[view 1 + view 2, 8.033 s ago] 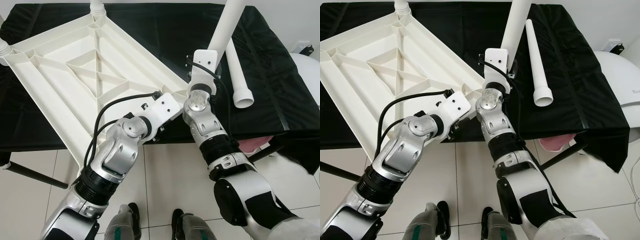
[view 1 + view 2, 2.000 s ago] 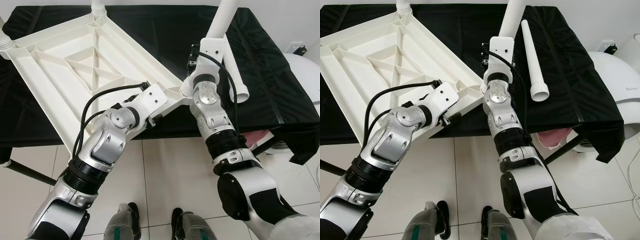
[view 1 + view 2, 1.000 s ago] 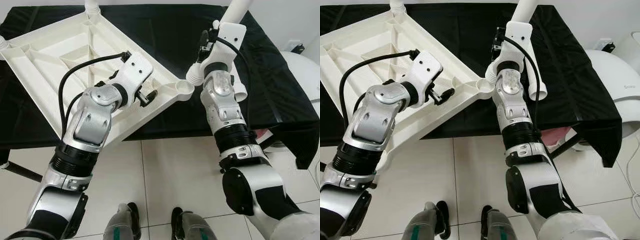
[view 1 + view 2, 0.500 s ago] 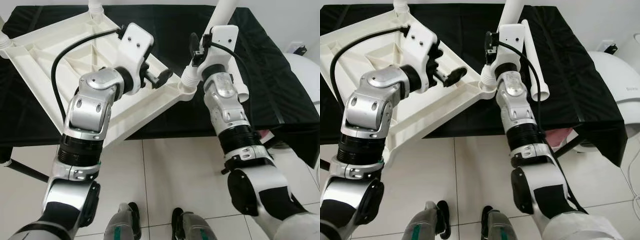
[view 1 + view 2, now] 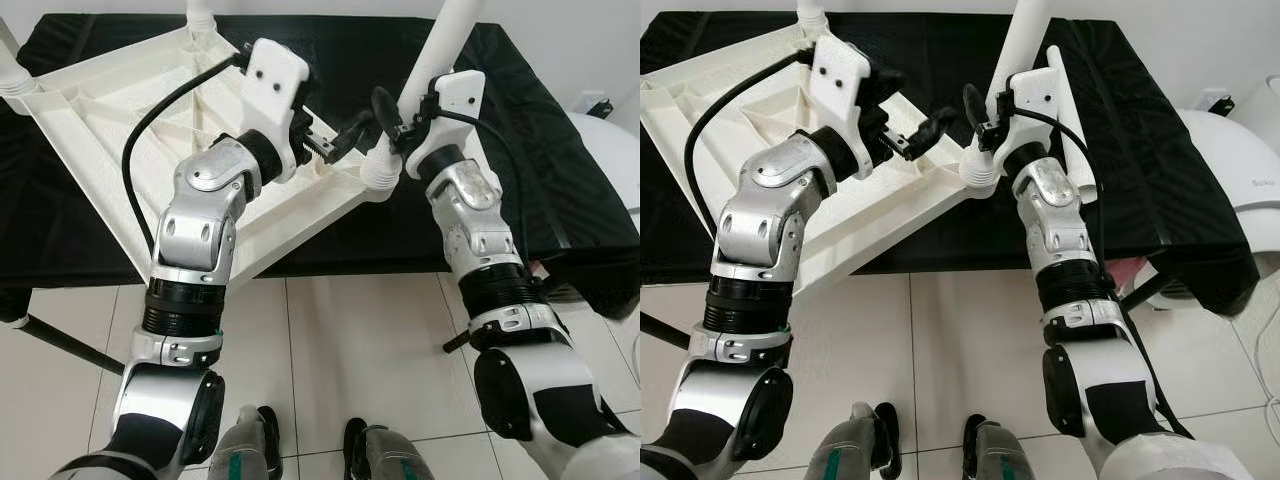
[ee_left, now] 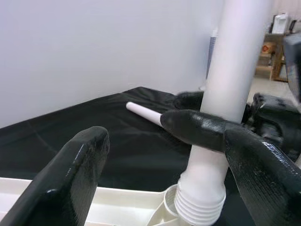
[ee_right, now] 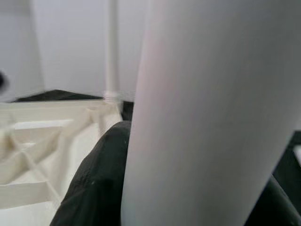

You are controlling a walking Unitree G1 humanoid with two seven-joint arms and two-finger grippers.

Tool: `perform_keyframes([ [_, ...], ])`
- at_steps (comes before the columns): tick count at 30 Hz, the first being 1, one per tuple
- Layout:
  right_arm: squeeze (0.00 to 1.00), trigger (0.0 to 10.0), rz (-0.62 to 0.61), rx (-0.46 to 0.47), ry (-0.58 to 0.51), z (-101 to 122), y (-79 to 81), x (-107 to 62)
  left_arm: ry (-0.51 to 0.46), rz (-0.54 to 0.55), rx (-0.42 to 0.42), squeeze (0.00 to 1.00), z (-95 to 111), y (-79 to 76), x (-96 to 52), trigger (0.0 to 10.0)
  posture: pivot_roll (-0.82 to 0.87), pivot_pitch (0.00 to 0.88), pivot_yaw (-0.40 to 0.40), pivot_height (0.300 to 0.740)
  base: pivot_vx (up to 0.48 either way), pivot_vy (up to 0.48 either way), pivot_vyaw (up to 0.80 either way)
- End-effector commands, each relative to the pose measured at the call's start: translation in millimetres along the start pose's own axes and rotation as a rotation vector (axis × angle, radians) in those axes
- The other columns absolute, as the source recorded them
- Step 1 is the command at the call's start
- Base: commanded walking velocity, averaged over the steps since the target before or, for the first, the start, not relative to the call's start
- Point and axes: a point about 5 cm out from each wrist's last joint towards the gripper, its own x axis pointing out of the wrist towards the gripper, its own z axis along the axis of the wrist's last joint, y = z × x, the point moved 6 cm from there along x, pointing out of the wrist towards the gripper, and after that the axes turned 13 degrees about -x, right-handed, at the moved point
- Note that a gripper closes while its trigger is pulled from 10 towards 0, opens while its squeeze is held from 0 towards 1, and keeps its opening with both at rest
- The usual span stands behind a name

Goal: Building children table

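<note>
Upper left, the upturned white ribbed plastic tabletop (image 5: 130, 130) lies on the black-draped table (image 5: 560, 150). At centre the left gripper (image 5: 338, 140) hovers, fingers spread, holding nothing, beside the corner socket (image 5: 378, 178). Right of it, the right gripper (image 5: 392, 118) pinches the white plastic leg (image 5: 440, 45) standing in that socket. Leg-fitting step, I'd say; next comes a firm downward push or twist.

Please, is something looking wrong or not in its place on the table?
One white leg lies loose on the black cloth, not yet mounted. The upturned table top hangs over the cloth's near edge. The right gripper holds another leg upright in the corner socket; the left gripper is open beside it.
</note>
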Motion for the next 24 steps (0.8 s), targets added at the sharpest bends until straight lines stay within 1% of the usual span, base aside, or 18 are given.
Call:
perform_keyframes([
  [1,0.0,10.0,0.033,-0.001,-0.047,7.8,-0.1,-4.0,-0.046,0.182,-0.03,0.0,0.2,21.7,-4.3,10.0,-0.03,0.11,-0.024,0.74,0.0,0.0,0.0],
  [5,0.0,10.0,0.078,-0.011,-0.039,6.1,0.8,-10.0,-0.068,0.16,-0.056,0.0,10.3,21.0,-5.5,10.0,-0.03,0.115,-0.019,0.74,0.0,0.0,0.0],
  [7,0.0,10.0,0.137,-0.02,-0.036,4.5,6.2,-15.6,-0.095,0.123,-0.064,0.0,20.2,15.2,-3.7,10.0,-0.03,0.115,-0.019,0.74,0.0,0.0,0.0],
  [9,0.0,10.0,0.137,-0.02,-0.036,4.5,6.2,-15.6,-0.095,0.123,-0.064,0.0,20.2,15.2,-3.7,10.0,-0.03,0.115,-0.019,0.74,0.0,0.0,0.0],
  [11,0.0,10.0,0.201,-0.018,-0.03,3.1,10.6,-20.4,-0.122,0.061,-0.082,0.0,30.4,5.3,0.3,10.0,-0.03,0.121,-0.017,0.74,0.0,0.0,0.0],
  [12,0.0,10.0,0.201,-0.018,-0.03,3.1,10.6,-20.4,-0.122,0.061,-0.082,0.0,30.4,5.3,0.3,10.0,-0.03,0.121,-0.017,0.74,0.0,0.0,0.0],
  [13,0.0,10.0,0.222,-0.016,-0.025,2.4,11.6,-21.9,-0.131,0.038,-0.087,0.0,33.8,1.5,1.6,10.0,-0.03,0.121,-0.017,0.74,0.0,0.0,0.0],
  [16,0.0,10.0,0.265,-0.011,-0.009,-0.3,13.2,-25.4,-0.146,-0.063,-0.086,0.0,44.7,-19.3,5.7,10.0,-0.03,0.127,-0.021,0.74,0.0,0.0,0.0],
  [17,0.0,10.0,0.265,-0.011,-0.009,-0.3,13.2,-25.4,-0.146,-0.063,-0.086,0.0,44.7,-19.3,5.7,10.0,-0.03,0.127,-0.021,0.74,0.0,0.0,0.0],
  [18,0.0,10.0,0.277,-0.008,-0.004,-1.0,13.9,-26.2,-0.15,-0.089,-0.084,0.0,47.1,-24.9,6.6,10.0,-0.03,0.127,-0.021,0.74,0.0,0.0,0.0],
  [19,0.0,10.0,0.277,-0.008,-0.004,-1.0,13.9,-26.2,-0.15,-0.089,-0.084,0.0,47.1,-24.9,6.6,10.0,-0.03,0.127,-0.021,0.74,0.0,0.0,0.0],
  [20,0.0,10.0,0.288,-0.009,-0.001,-1.5,14.5,-26.5,-0.148,-0.115,-0.081,0.0,48.4,-31.0,7.7,10.0,-0.03,0.128,-0.023,0.74,0.0,0.0,0.0],
  [22,0.0,10.0,0.288,-0.009,-0.001,-1.5,14.5,-26.5,-0.148,-0.115,-0.081,0.0,48.4,-31.0,7.7,10.0,-0.03,0.128,-0.023,0.74,0.0,0.0,0.0],
  [23,0.0,10.0,0.288,-0.015,0.005,-2.0,11.6,-25.9,-0.129,-0.184,-0.115,0.0,48.0,-46.6,9.9,10.0,-0.03,0.127,-0.023,0.74,0.0,0.0,0.0],
  [24,0.0,10.0,0.283,-0.021,0.006,-1.9,9.3,-25.1,-0.12,-0.21,-0.128,0.0,47.5,-52.5,10.5,10.0,-0.03,0.127,-0.023,0.74,0.0,0.0,0.0],
])
